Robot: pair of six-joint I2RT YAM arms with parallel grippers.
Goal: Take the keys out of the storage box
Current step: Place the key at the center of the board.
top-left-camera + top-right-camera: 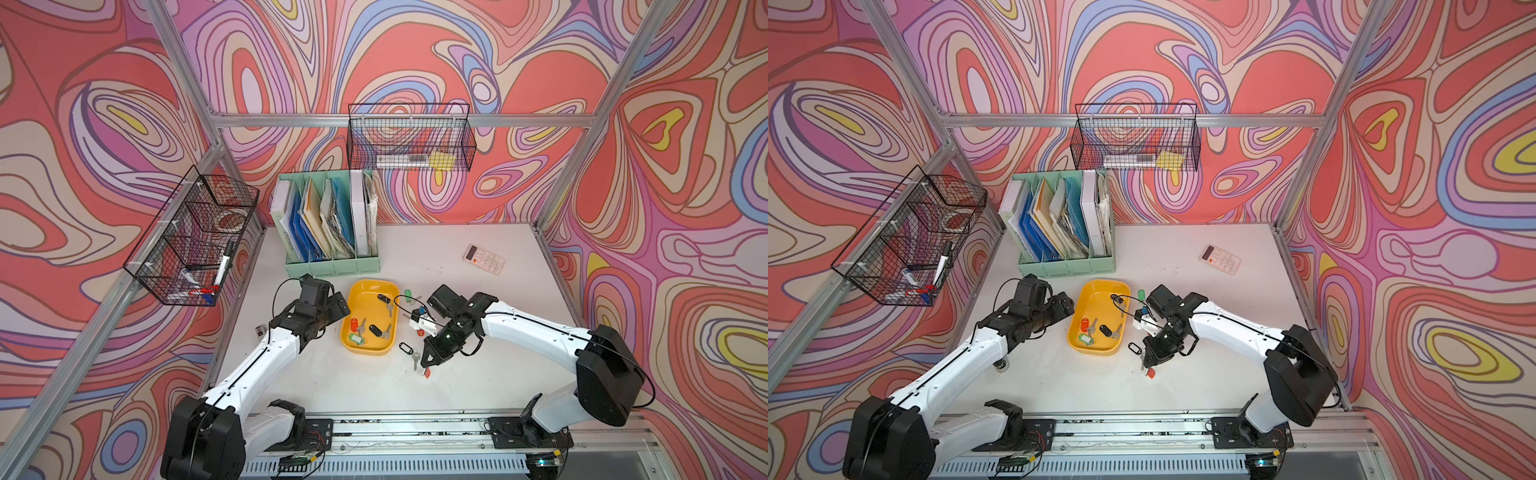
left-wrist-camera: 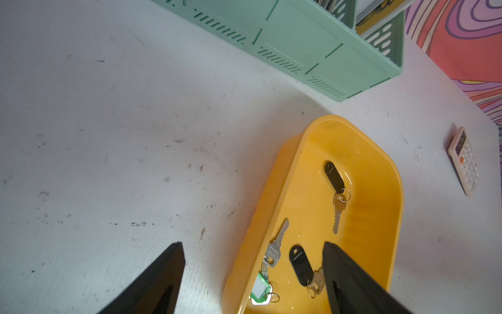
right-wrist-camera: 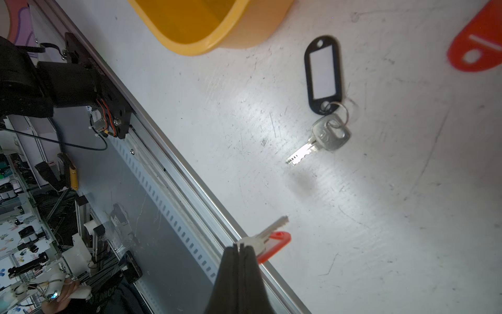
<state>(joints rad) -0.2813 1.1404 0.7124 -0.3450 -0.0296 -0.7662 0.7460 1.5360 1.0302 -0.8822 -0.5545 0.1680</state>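
Lower centre of the right wrist view, the right gripper (image 3: 240,246) was clenched on a red-tagged key (image 3: 273,239) above the counter (image 3: 380,217); so thin a pinch might slip. The left gripper (image 2: 252,244) hung released over the yellow storage box (image 2: 312,152) rim, four keys (image 1: 386,305) inside.

In a top view, the storage box (image 1: 365,297) sat mid-frame on the table (image 1: 457,386), four sets of keys (image 1: 376,330) inside. Loose keys (image 1: 405,347) lay just right of it. The file holder (image 1: 332,266) stood above it, and the calculator (image 1: 484,258) lay toward the upper right.
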